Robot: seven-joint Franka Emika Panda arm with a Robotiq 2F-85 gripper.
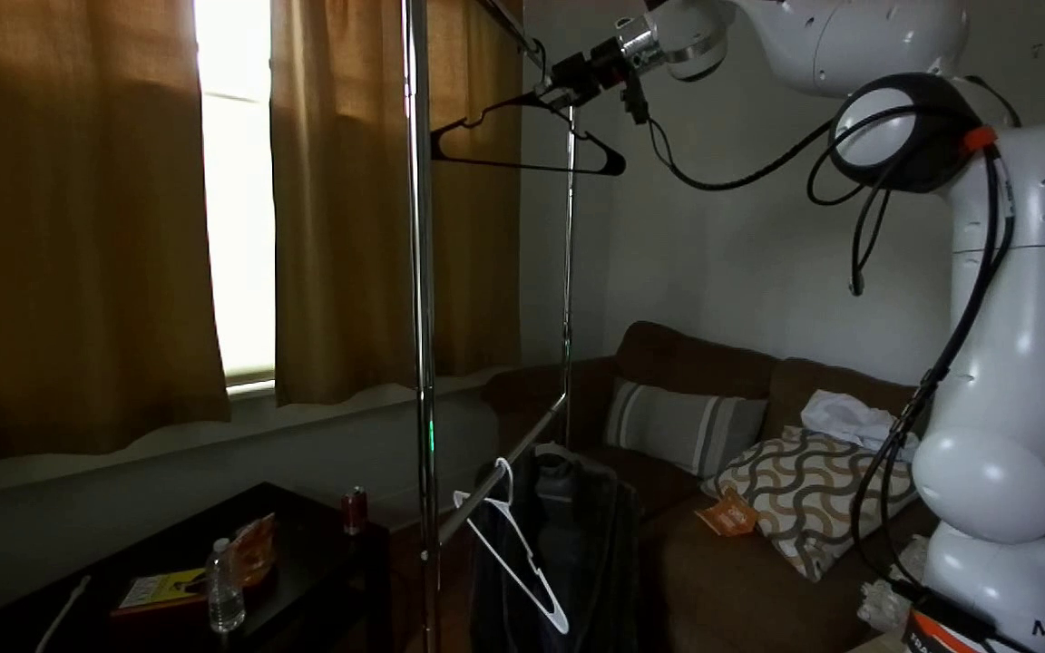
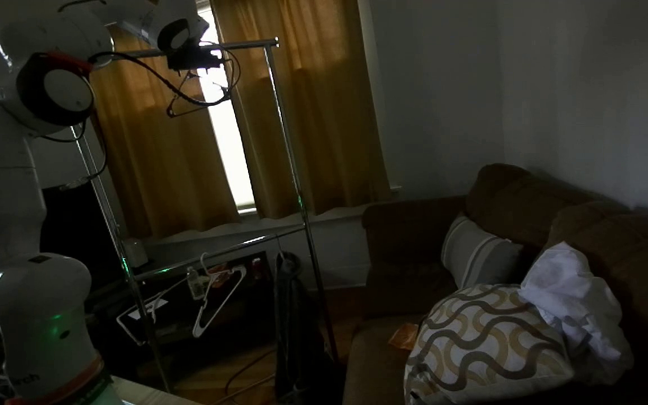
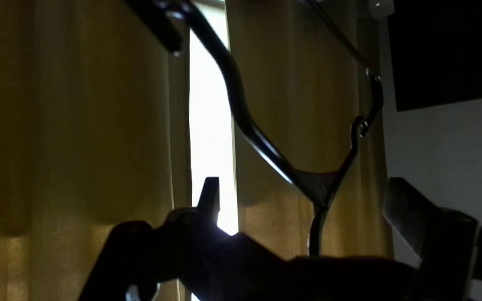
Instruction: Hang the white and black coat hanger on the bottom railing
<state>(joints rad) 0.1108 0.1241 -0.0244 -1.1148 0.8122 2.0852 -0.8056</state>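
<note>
My gripper (image 3: 303, 186) is open in the wrist view, with one finger on each side of the neck of a thin dark hanger (image 3: 262, 144), apart from it. The dark hanger hangs near the upper crossbar, below my gripper (image 1: 551, 93) in an exterior view (image 1: 522, 167); its hook is mostly hidden. A white-framed hanger (image 1: 509, 567), matching the white and black coat hanger, hangs by its hook on the bottom railing (image 1: 541, 425). Both also show in an exterior view, the hanger (image 2: 220, 309) and the railing (image 2: 255, 241). I cannot make out its black parts.
The rack's upper crossbar (image 2: 245, 44) runs beside my gripper. Dark clothing (image 1: 577, 544) hangs on the bottom railing. A pale hanger-like shape (image 2: 130, 332) shows by the dark table (image 1: 259, 508), which holds a bottle (image 1: 225, 589) and can (image 1: 355, 511). A sofa (image 1: 695, 562) stands behind.
</note>
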